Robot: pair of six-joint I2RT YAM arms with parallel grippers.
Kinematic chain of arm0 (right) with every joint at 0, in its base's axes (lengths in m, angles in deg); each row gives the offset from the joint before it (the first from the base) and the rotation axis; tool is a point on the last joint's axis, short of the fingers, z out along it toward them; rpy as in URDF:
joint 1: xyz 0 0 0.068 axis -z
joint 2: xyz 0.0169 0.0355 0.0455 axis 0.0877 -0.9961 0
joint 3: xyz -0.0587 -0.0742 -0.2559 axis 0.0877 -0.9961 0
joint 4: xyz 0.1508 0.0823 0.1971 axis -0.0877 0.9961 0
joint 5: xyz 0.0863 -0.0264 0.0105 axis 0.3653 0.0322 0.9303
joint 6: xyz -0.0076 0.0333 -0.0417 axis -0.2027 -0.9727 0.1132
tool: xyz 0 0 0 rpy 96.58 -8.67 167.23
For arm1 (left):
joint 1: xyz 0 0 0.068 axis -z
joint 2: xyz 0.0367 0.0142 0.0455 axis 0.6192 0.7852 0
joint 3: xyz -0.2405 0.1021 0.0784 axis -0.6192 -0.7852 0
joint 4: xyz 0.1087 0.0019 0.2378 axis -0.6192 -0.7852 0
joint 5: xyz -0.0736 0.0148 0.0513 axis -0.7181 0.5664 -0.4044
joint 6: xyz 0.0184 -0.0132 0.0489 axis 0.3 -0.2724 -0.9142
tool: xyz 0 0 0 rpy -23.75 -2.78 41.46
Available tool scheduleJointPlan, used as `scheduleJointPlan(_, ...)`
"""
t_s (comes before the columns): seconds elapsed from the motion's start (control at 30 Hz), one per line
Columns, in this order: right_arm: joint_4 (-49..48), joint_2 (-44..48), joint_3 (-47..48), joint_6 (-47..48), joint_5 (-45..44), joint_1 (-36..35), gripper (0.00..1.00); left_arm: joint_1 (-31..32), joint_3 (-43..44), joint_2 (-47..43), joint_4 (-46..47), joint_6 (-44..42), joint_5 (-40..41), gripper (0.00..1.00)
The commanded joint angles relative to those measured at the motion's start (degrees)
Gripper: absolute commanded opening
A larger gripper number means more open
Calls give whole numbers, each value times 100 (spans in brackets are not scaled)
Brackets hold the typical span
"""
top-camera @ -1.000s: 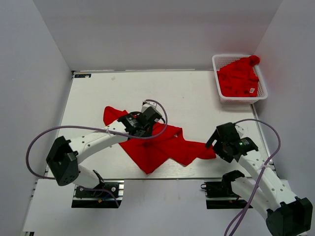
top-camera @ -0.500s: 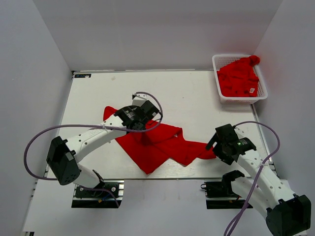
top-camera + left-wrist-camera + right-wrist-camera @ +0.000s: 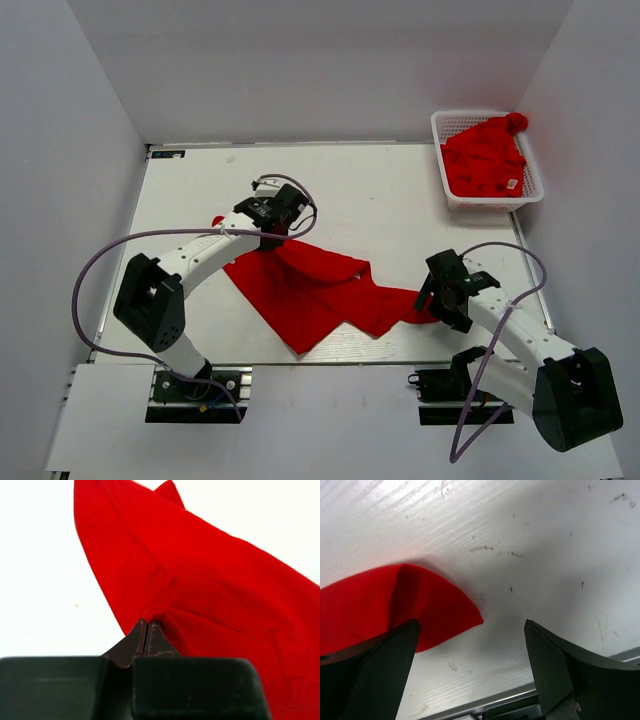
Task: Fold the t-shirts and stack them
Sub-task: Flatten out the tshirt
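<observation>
**Both arms out, one pinching and one wide open**

My left arm (image 3: 200,262) rises from its base at the near left, bends at the elbow and stretches its long white forearm out toward the middle. The wrist is tipped down at the end. My left gripper (image 3: 145,632) has its two dark fingers pressed flat together, with a fold of the red t-shirt (image 3: 215,580) nipped between the tips. My right arm (image 3: 510,335) is tucked in much closer to its base, forearm angled up and left, wrist low over the table. My right gripper (image 3: 471,624) has its jaws spread far apart, with the end of the red t-shirt between them, not yet gripped.
</observation>
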Motion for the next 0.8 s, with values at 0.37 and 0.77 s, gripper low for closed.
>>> scheduleJointPlan(0.37, -1745, -289, -484, 746, 299, -15, 75, -157, -43, -341, 625, -675, -484, 0)
scheduleJointPlan(0.77, -1245, 711, 276, 982, 22, -6, 0, -209, 562, -605, 248, -728, -142, 0)
